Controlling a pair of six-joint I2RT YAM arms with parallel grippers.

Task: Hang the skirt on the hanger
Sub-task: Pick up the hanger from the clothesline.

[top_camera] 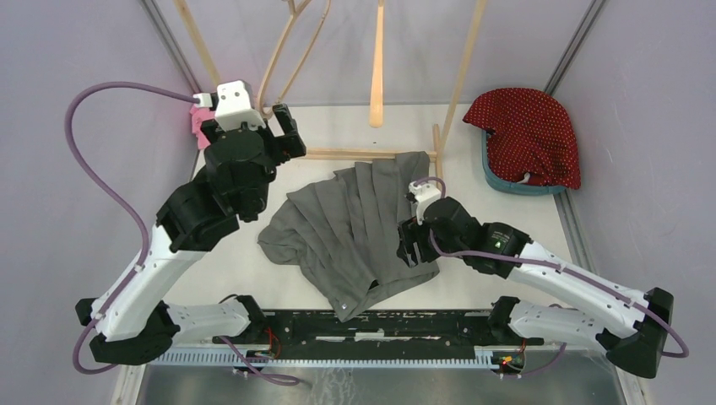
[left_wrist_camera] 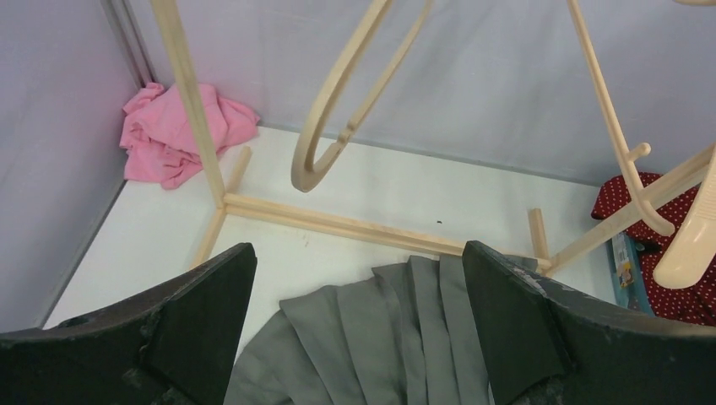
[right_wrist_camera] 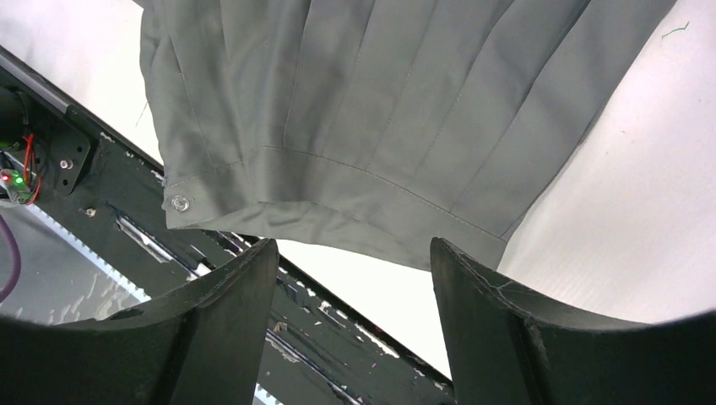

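The grey pleated skirt [top_camera: 355, 228] lies spread flat on the white table, its waistband with a button [right_wrist_camera: 179, 203] toward the near edge. A wooden hanger [top_camera: 291, 51] hangs from the rack at the back, with its curved end [left_wrist_camera: 338, 126] above the table. My left gripper [top_camera: 253, 126] is open above the skirt's far hem [left_wrist_camera: 397, 329] and holds nothing. My right gripper [top_camera: 412, 240] is open over the skirt's right side, and the waistband [right_wrist_camera: 355, 211] lies just beyond its fingertips, not between them.
The wooden rack's base bar [top_camera: 363, 154] crosses the table behind the skirt. More hangers [top_camera: 377, 76] hang on it. A pink cloth [left_wrist_camera: 169, 135] sits in the back left corner. A red dotted garment [top_camera: 528, 135] drapes a teal bin [top_camera: 507, 184] at the back right. A black rail [top_camera: 380, 325] runs along the near edge.
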